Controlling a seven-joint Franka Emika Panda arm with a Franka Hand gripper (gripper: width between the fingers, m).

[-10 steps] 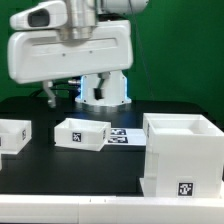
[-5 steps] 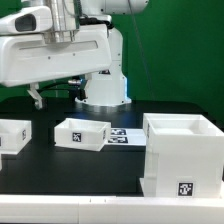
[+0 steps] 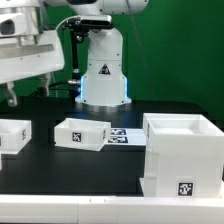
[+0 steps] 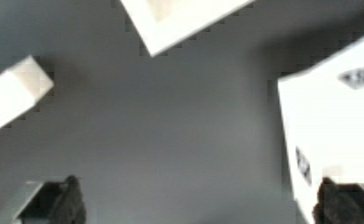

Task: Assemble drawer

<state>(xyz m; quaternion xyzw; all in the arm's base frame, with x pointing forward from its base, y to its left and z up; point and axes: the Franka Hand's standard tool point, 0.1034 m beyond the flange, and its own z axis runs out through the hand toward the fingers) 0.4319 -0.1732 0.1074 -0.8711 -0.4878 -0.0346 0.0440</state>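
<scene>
The tall white casing [image 3: 185,155] stands at the front on the exterior view's right, with a tag low on its front. A small white tray [image 3: 82,133] lies mid-table and a second tray [image 3: 12,136] at the left edge. My gripper [image 3: 27,93] hangs high above the left tray, apart from all parts. In the wrist view the gripper [image 4: 200,205] is open: its dark fingertips [image 4: 51,200] stand wide apart with only bare table between them. Blurred white parts show around it, one with a tag [image 4: 339,120], one edge-on [image 4: 10,90] and one further off [image 4: 179,20].
The marker board [image 3: 122,136] lies flat to the right of the middle tray. The arm's white base [image 3: 103,75] stands at the back of the black table [image 3: 60,165]. A green wall is behind.
The arm's hand and gripper have swung steadily toward the exterior view's left, uncovering the robot base. The casing and both trays have not moved.
</scene>
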